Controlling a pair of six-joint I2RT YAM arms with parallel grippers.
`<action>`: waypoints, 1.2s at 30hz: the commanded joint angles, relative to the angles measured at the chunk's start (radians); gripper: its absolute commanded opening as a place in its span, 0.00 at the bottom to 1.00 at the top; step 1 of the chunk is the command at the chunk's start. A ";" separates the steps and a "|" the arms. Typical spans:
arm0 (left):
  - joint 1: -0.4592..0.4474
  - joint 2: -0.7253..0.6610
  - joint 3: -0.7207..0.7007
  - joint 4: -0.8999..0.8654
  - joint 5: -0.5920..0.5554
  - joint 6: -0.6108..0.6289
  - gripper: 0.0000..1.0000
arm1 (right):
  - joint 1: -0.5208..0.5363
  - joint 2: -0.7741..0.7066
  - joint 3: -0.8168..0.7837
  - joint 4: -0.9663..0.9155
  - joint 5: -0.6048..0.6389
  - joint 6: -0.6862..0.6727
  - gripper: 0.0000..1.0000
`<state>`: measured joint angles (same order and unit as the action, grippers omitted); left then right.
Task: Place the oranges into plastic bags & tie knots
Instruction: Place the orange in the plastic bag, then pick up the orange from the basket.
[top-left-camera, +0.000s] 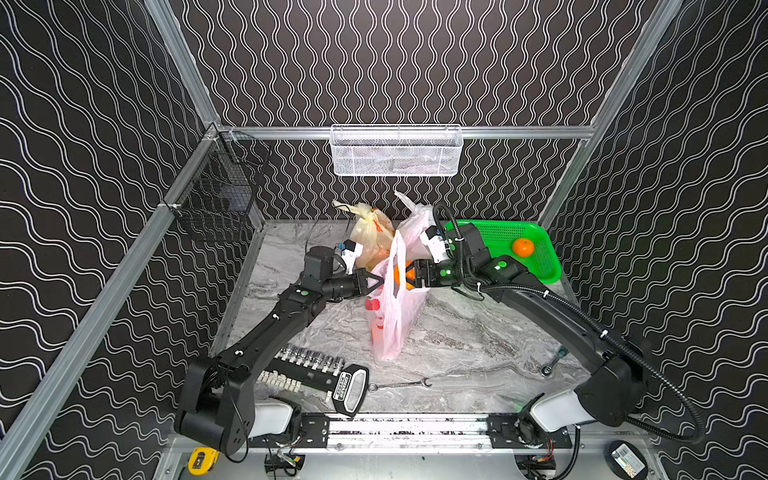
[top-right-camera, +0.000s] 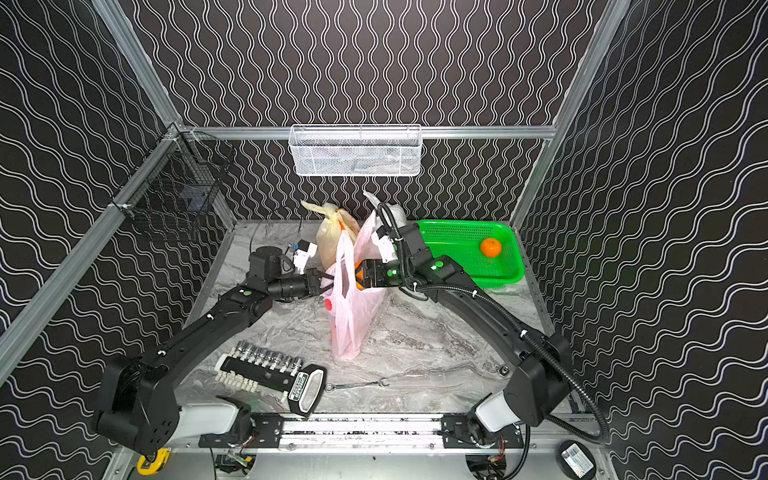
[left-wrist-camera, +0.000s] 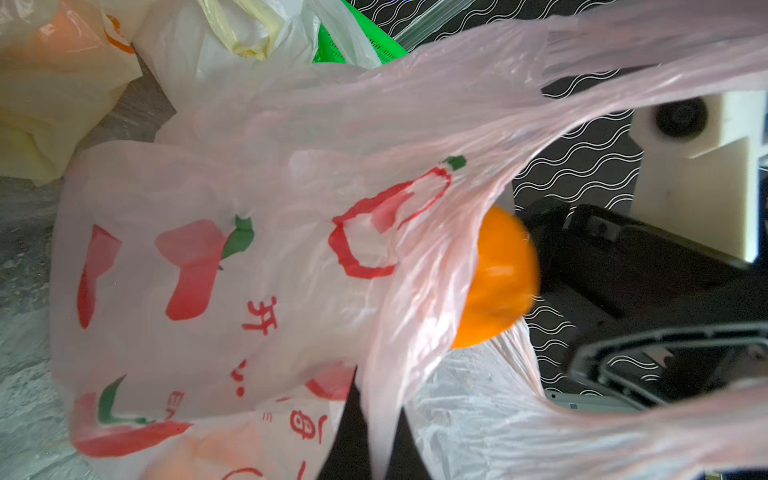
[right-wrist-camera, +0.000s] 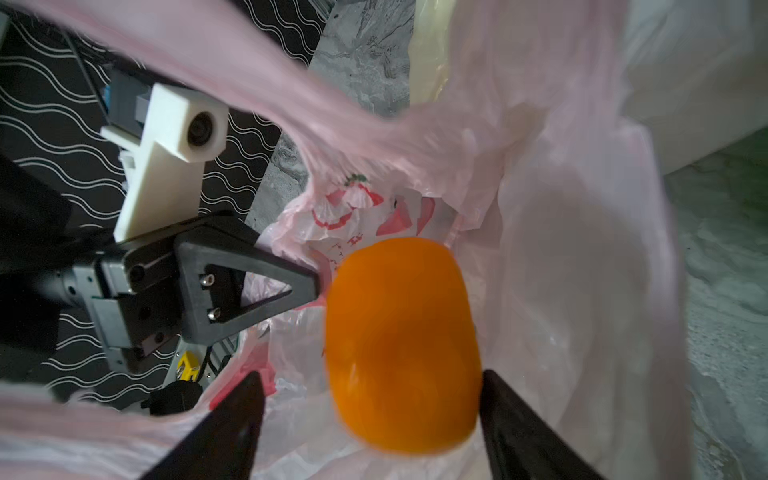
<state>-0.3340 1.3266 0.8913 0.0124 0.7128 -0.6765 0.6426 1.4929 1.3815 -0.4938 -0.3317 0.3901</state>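
Round orange mandarin (right-wrist-camera: 399, 345) at mouth of crinkly pink plastic bag (top-left-camera: 388, 328)
Left gripper (top-left-camera: 379, 282) clamps its rim; right gripper (right-wrist-camera: 370, 374) gapes around the fruit.

A: What do the walls look like?
B: Black walls (top-left-camera: 415, 62) with white wavy lines on all three sides in both top views, edged by silver metal rails (top-left-camera: 519, 132).
A: And below?
B: A grey marbled tabletop (top-left-camera: 457, 332) in the lower middle of the frame. A white mesh basket (top-left-camera: 395, 151) hangs on the back rail at centre, and a black wire basket (top-left-camera: 216, 199) hangs at middle left. The light is even.
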 joint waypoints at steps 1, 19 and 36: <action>0.001 -0.010 0.004 -0.010 -0.021 0.025 0.00 | 0.010 -0.049 -0.011 0.046 0.011 -0.039 0.88; -0.116 -0.048 0.128 -0.416 -0.450 0.303 0.00 | -0.379 -0.360 -0.297 0.050 0.615 0.042 0.90; -0.217 -0.021 0.157 -0.460 -0.556 0.329 0.00 | -0.805 0.507 0.314 -0.086 0.449 0.075 0.92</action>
<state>-0.5488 1.3113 1.0462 -0.4412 0.1791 -0.3603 -0.1505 1.9301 1.6341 -0.5419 0.1490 0.4488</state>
